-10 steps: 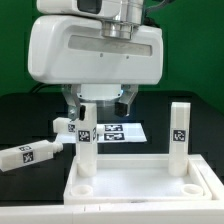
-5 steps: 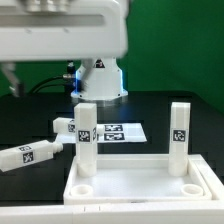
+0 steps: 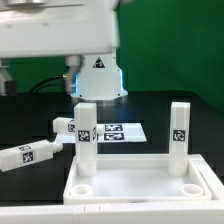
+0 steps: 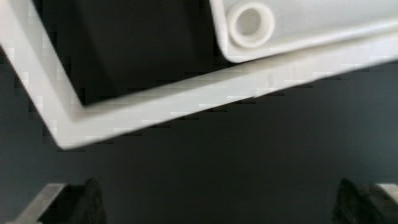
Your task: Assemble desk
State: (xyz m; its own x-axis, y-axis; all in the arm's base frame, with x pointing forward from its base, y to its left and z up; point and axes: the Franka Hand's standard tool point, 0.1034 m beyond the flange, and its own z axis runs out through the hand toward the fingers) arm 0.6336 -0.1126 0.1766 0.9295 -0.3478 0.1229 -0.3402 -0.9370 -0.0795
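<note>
Tabletop panel [image 3: 130,204] lies nearest on the table [image 3: 30,190], one upright leg [image 3: 86,140] and a second upright leg [image 3: 180,135] standing at its far corners, nearer loose leg [image 3: 28,155] and farther loose leg [image 3: 65,125] lying at the exterior view's left, marker board [image 3: 118,132] behind, gripper [image 4: 222,205] above, jaws apart and empty.

Upright legs [image 3: 86,140] [image 3: 179,130]: two. Lying legs [image 3: 28,155] [image 3: 63,125]: two. Tabletop [image 3: 140,203]: one. Marker board [image 3: 118,132]: one.

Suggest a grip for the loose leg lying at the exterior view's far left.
Probably take the lying leg at mid-shaft, coming straight down from above, fingers across its two long side faces. It lies flat on the black table, so only top access is free, and its square section gives parallel flat faces.
</note>
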